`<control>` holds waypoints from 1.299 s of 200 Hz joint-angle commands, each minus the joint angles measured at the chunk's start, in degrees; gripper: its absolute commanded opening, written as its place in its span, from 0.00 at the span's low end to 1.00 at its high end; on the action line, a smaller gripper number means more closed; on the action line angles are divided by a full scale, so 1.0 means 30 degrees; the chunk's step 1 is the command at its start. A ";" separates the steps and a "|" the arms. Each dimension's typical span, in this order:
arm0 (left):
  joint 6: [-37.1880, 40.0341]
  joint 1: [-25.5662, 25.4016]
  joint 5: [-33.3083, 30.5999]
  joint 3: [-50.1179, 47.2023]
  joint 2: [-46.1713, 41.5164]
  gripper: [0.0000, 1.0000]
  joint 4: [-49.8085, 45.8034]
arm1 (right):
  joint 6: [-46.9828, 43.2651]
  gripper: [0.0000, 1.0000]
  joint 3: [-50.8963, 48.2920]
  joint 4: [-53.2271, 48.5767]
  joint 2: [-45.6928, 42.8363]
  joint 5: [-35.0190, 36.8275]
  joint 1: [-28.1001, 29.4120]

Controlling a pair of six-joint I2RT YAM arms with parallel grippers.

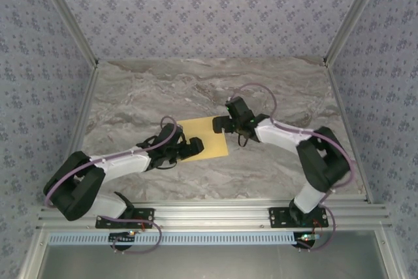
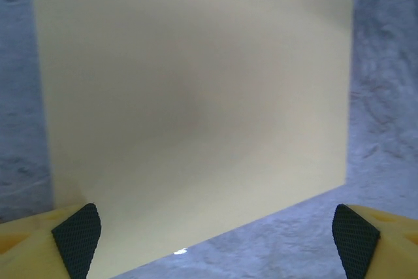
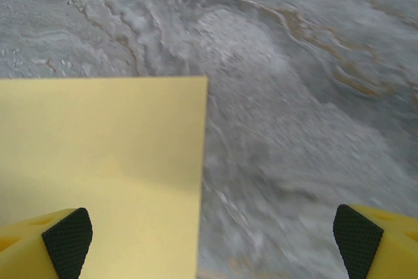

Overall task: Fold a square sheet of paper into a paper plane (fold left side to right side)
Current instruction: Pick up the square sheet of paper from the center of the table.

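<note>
The square sheet of paper (image 1: 208,136) is mustard yellow and lies flat on the marble table, with no crease showing. My left gripper (image 1: 191,149) hovers low over its near-left corner, jaws wide open. In the left wrist view the sheet (image 2: 196,96) spreads ahead of the open gripper (image 2: 215,240), whose left pad (image 2: 77,236) sits over the paper and right pad (image 2: 354,233) over bare table. My right gripper (image 1: 221,124) is open over the sheet's far right corner. The right wrist view has the paper (image 3: 98,161) under the left pad (image 3: 68,241) of that gripper (image 3: 212,243).
The marble tabletop (image 1: 274,89) stretches round the sheet on all sides. Patterned walls and aluminium frame rails (image 1: 209,212) enclose the workspace. Both arm bases sit at the near edge.
</note>
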 commanded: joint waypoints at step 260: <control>-0.0624 0.0253 -0.1500 -0.0431 0.0088 0.79 -0.1578 | 0.0603 0.66 0.1266 -0.1201 0.3240 -0.2832 0.3075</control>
